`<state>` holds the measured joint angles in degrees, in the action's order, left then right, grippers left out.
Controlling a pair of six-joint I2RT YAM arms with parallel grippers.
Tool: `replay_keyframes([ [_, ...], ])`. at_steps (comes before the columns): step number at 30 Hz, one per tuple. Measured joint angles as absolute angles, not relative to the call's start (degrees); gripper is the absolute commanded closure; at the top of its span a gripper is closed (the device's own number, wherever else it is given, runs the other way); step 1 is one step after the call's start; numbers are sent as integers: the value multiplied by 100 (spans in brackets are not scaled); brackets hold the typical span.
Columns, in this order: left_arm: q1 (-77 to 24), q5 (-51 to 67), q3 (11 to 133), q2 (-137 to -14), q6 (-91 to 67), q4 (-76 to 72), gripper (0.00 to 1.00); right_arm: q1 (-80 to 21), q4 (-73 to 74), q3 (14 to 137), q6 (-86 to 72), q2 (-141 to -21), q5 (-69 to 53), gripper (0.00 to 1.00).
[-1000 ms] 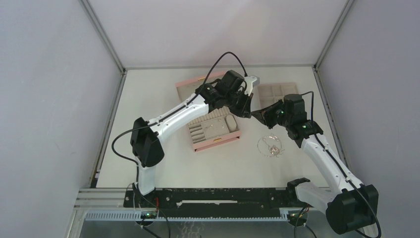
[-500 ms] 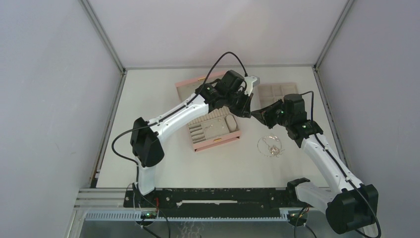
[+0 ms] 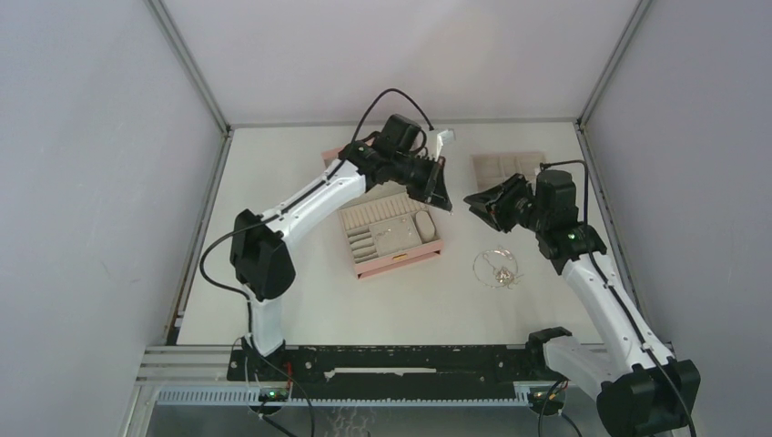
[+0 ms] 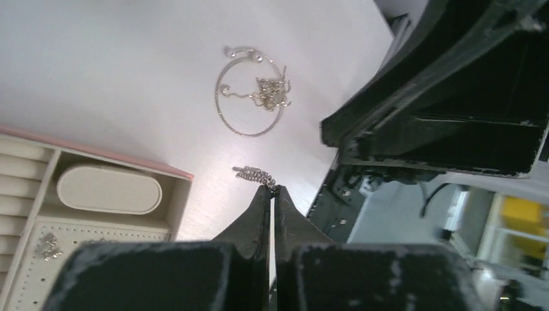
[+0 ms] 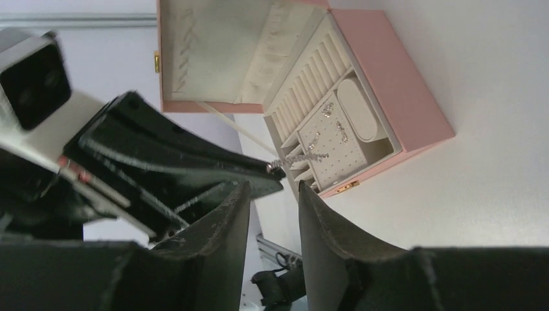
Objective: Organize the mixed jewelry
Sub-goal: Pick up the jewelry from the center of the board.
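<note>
The mixed jewelry is split. A small silver dangling earring [image 4: 256, 173] hangs from the tips of my left gripper [image 4: 272, 190], which is shut on it above the table, just right of the open pink box [image 3: 401, 264]. The same earring [image 5: 299, 157] shows in the right wrist view. My right gripper [image 5: 273, 184] faces it with its fingers apart and nothing between them. In the top view the two grippers, left [image 3: 445, 205] and right [image 3: 469, 200], stand close, tip to tip. A thin looped necklace with small pieces [image 3: 496, 268] lies on the table.
The pink box's lid [image 5: 220, 52] stands open, and a few earrings [image 5: 328, 109] sit on its dotted pad by an oval cushion [image 4: 109, 188]. A flat beige compartment tray [image 3: 508, 165] lies at the back right. Grey walls close in the table.
The right gripper has opened and let go of the earring, rising a little. The left gripper has closed on it and moved slightly to the left.
</note>
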<state>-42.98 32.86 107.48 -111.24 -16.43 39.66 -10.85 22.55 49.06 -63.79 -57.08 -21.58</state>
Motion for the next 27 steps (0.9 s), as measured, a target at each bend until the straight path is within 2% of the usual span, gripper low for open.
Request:
replay_keyframes([
  [6,-3782,3999,10372,-11050,-2926,3640,100,-937,2268,4936,-5662,-5446,-2191,66],
  [12,-3524,4541,8888,-10363,-4838,2377,100,-891,2018,4936,-4871,-5262,-2377,62],
  [16,-3522,4783,8508,-10169,-5723,1712,100,-886,1774,4936,-4545,-5218,-2545,60],
  [27,-3529,5218,8530,-9631,-5649,1431,100,-832,1022,4936,-4178,-5225,-3736,62],
])
